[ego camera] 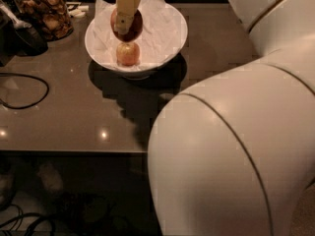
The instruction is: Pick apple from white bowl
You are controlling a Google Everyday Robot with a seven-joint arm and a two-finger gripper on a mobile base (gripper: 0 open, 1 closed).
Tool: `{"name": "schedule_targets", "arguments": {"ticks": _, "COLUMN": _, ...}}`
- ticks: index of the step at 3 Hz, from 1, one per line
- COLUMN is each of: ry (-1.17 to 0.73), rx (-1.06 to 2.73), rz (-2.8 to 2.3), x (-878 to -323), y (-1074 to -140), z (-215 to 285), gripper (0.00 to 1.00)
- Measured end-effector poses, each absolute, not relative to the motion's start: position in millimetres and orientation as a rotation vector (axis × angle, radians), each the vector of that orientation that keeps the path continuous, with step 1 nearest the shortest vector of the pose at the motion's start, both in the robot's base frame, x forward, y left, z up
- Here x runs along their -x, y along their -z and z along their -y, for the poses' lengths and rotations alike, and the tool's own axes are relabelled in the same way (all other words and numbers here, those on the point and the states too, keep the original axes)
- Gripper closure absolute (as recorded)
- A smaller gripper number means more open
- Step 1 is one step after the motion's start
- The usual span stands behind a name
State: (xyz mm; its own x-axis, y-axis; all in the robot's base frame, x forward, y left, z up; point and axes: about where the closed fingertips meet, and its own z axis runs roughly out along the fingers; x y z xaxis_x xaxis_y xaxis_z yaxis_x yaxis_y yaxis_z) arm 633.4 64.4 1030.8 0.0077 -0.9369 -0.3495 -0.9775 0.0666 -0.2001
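- Dull grey-brown table (74, 117) fills the camera view's left and middle, with two small glints of light near its front edge and dark floor below it, where cables (19, 219) lie
- At the table's far edge stands the white bowl (179, 41), lined with crumpled white paper (162, 21) whose corners poke up over the far rim
- The gripper (125, 24) comes down from the top edge over the left half of the bowl; one pale finger (125, 6) lies across the front of the apple (138, 26), the other is hidden behind the fruit, and the two are closed on the apple
- The apple, dark red, sits in the gripper inside the bowl's outline, just above a paler yellow-red apple (128, 54) that rests on the paper at the near side of the bowl; whether the two fruits touch cannot be told
- The apple looks round with no clear long axis; the finger covers its middle, so which way its stem points cannot be told
- Left of the bowl stands a jar of brown snacks (44, 11), with a dark object (22, 36) just in front of it and a black cable (27, 90) looping across the table
- The robot's bulky white arm (236, 146) fills the right and lower right, hiding that part of the table
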Motion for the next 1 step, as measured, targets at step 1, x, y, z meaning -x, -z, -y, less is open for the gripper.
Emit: {"name": "schedule_targets", "arguments": {"ticks": 1, "ry": -0.155, "rx": 1.926, "rz": -1.916, "x": -613.9, "y": -1042.7, "z": -66.9, "gripper": 1.0}}
